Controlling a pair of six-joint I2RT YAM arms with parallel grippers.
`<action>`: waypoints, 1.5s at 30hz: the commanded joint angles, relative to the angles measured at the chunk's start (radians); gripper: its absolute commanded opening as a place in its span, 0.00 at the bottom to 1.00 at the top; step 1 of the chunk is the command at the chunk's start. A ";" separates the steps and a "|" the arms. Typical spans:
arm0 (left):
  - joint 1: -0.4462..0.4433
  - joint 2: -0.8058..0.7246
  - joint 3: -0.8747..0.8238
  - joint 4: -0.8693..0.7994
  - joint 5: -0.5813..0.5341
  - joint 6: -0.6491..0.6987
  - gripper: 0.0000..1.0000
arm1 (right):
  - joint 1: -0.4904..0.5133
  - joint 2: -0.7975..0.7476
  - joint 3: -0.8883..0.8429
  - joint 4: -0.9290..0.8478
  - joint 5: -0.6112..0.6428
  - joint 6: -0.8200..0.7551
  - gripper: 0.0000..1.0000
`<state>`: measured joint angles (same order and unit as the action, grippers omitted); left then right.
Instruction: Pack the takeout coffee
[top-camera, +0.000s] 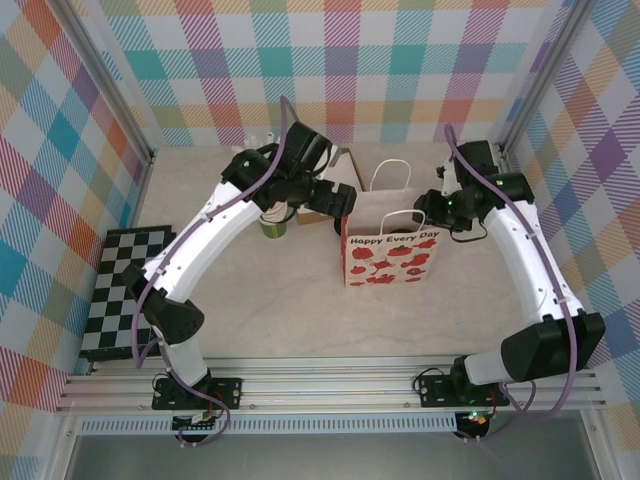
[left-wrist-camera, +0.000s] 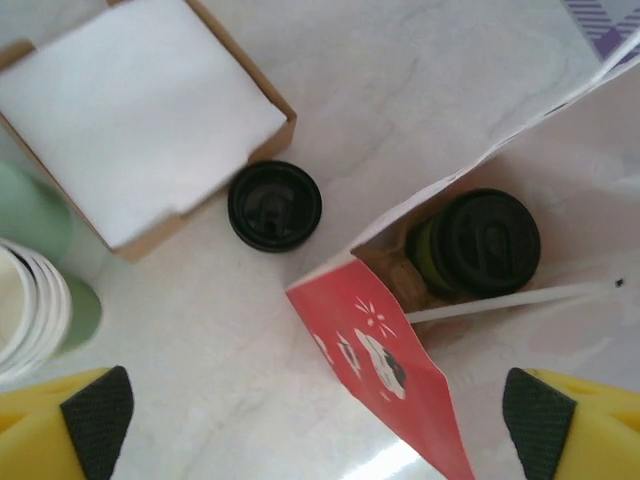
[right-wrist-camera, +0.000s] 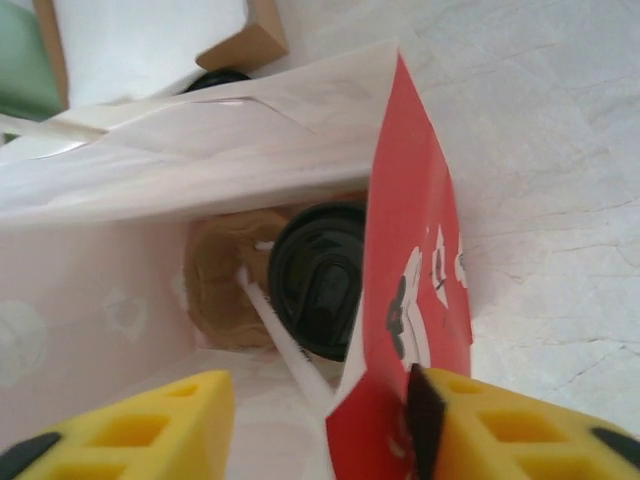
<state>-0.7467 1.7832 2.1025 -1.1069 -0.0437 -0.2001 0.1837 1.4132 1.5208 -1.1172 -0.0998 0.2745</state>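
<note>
The takeout coffee (left-wrist-camera: 485, 243), a green cup with a black lid, stands upright in a brown cup carrier inside the open paper bag (left-wrist-camera: 390, 370), free of both grippers. From above the bag (top-camera: 390, 255) stands mid-table with red prints on its front. My left gripper (left-wrist-camera: 318, 425) hovers open over the bag's left edge, nothing between its fingers. My right gripper (right-wrist-camera: 320, 430) straddles the bag's red side wall (right-wrist-camera: 410, 200). The wall touches the right pad (right-wrist-camera: 425, 420), while the other finger stands clear. The coffee (right-wrist-camera: 320, 280) sits below it, crossed by a white handle strip.
A loose black lid (left-wrist-camera: 274, 205) lies on the table beside a brown box of white napkins (left-wrist-camera: 140, 110). A stack of lidless cups (left-wrist-camera: 30, 300) stands left of that. A checkered mat (top-camera: 125, 290) lies at the table's left edge.
</note>
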 joint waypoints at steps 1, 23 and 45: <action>-0.011 -0.025 -0.057 0.031 0.024 -0.140 0.92 | 0.002 0.001 0.039 -0.039 0.000 -0.047 0.38; 0.095 -0.356 -0.494 0.136 -0.027 -0.211 0.65 | 0.253 0.055 0.050 0.040 -0.132 0.014 0.20; 0.133 -0.220 -0.380 0.151 -0.096 -0.021 0.34 | 0.356 0.042 0.055 0.031 -0.066 0.051 0.17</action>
<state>-0.6292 1.5524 1.6775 -0.9539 -0.1165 -0.2668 0.5385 1.4864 1.5940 -1.0729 -0.1753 0.3077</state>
